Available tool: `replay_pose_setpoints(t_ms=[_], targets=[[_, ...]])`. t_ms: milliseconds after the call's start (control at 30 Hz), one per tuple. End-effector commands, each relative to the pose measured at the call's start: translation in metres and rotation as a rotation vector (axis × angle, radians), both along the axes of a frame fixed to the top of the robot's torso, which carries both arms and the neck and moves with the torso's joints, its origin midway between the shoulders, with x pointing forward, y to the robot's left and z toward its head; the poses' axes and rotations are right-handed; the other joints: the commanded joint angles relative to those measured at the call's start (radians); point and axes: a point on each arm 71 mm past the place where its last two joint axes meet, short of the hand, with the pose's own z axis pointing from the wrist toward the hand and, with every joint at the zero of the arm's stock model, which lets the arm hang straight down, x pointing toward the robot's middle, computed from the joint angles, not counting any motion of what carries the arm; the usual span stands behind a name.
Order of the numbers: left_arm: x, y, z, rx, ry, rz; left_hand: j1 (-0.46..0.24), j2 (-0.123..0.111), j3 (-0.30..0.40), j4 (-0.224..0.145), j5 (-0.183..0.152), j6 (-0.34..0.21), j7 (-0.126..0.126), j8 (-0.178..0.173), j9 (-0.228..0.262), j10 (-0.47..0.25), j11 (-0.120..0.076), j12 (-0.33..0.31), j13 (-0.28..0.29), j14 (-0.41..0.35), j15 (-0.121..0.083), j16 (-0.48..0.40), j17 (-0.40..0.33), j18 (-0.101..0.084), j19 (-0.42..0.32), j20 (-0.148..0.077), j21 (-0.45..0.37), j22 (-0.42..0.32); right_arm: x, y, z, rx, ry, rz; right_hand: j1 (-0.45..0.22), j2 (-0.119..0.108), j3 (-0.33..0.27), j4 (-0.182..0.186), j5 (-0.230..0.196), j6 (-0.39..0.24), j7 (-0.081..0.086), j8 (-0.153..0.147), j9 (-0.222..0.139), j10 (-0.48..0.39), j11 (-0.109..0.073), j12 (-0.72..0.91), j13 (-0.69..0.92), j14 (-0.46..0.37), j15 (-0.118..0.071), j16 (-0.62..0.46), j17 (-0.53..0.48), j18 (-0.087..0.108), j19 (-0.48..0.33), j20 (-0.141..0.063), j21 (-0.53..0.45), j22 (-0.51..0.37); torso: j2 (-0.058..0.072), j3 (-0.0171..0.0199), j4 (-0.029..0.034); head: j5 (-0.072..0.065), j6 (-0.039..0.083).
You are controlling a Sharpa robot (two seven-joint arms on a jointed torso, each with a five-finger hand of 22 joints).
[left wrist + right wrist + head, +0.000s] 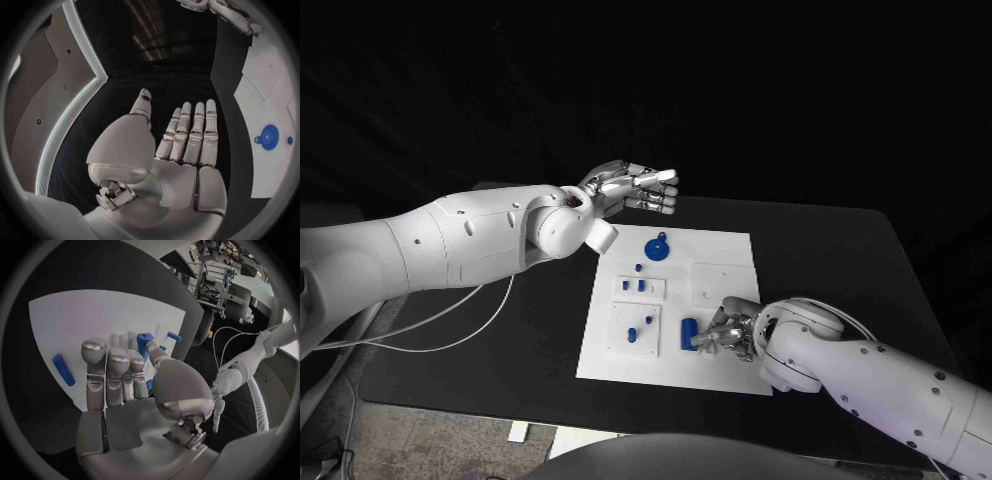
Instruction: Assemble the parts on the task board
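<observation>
At the far side of the table, near twelve o'clock, the left hand (629, 190) hangs in the air above the far left corner of the task board (718, 375). Its fingers are straight and close together, and it holds nothing. The left wrist view shows the same flat, bare palm (181, 165). In the middle sits the white board with the small blue parts on it. A round blue part (656, 248) with a little knob lies toward twelve o'clock on the board. Two short blue pegs (635, 286) stand in a small raised square just left of the middle. More little blue bits (638, 330) sit in another raised square toward seven o'clock. A longer blue bar (688, 333) lies near six o'clock, just beside the right hand (728, 332). That hand hovers low over the board at about five o'clock, with its fingers bent down. In the right wrist view its fingers (115, 370) reach toward a blue peg (145, 344), but I cannot tell if they hold it or just touch it. The parts look like hard plastic, so I think they are light, stiff and a bit slippery. It seems best to pinch each one by its sides, near the middle, so it does not tip or slide away.
</observation>
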Motion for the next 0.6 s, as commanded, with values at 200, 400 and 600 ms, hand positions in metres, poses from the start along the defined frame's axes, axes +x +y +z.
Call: replay_pose_setpoints(t_ms=[200, 400, 600], targets=[[-0.0007, -0.0028, 0.0006, -0.007, -0.002, -0.018, 0.001, 0.012, -0.006, 0.002, 0.005, 0.002, -0.002, 0.003, 0.0, -0.004, 0.001, -0.005, 0.0, -0.008, 0.001, -0.001, -0.001, 0.003, -0.002, 0.004, -0.007, -0.001, -0.0007, 0.0013, -0.004, -0.015, 0.029, 0.012, -0.002, -0.009, 0.016, -0.019, 0.037, -0.001, -0.006, 0.0, 0.001, 0.001, -0.001, 0.005, -0.003, -0.001, -0.003, 0.004, -0.003, -0.016, 0.024, -0.001, 0.001, 0.083, 0.0, 0.0008, -0.0017, 0.0, -0.002], [-0.0006, -0.0033, 0.0005, -0.007, -0.002, -0.02, 0.001, 0.012, -0.006, 0.002, 0.005, 0.002, -0.002, 0.003, 0.0, -0.004, 0.001, -0.005, 0.0, -0.008, 0.001, -0.001, -0.001, 0.003, -0.002, 0.004, -0.007, -0.001, -0.0013, 0.0037, -0.0077, -0.02, 0.044, 0.017, -0.003, -0.01, 0.019, -0.029, 0.056, -0.001, -0.006, 0.0, 0.001, 0.001, -0.001, 0.006, -0.002, -0.001, -0.003, 0.004, -0.005, -0.016, 0.023, -0.001, 0.0, 0.083, 0.0, 0.0007, 0.0003, -0.003, -0.003], [-0.0007, -0.0025, 0.0001, -0.005, 0.001, -0.018, 0.003, 0.014, -0.008, -0.001, 0.005, 0.003, -0.002, 0.003, 0.0, -0.004, 0.001, -0.005, 0.0, -0.008, 0.001, -0.001, -0.001, 0.003, -0.002, 0.003, -0.006, 0.0, -0.0026, 0.0027, -0.0097, -0.017, 0.046, 0.018, -0.008, -0.034, -0.022, -0.043, 0.124, 0.002, -0.005, -0.001, 0.001, 0.001, -0.001, 0.007, -0.003, -0.002, -0.003, 0.005, -0.006, -0.016, 0.023, -0.002, 0.001, 0.083, 0.0, -0.0001, -0.0011, -0.002, -0.006]])
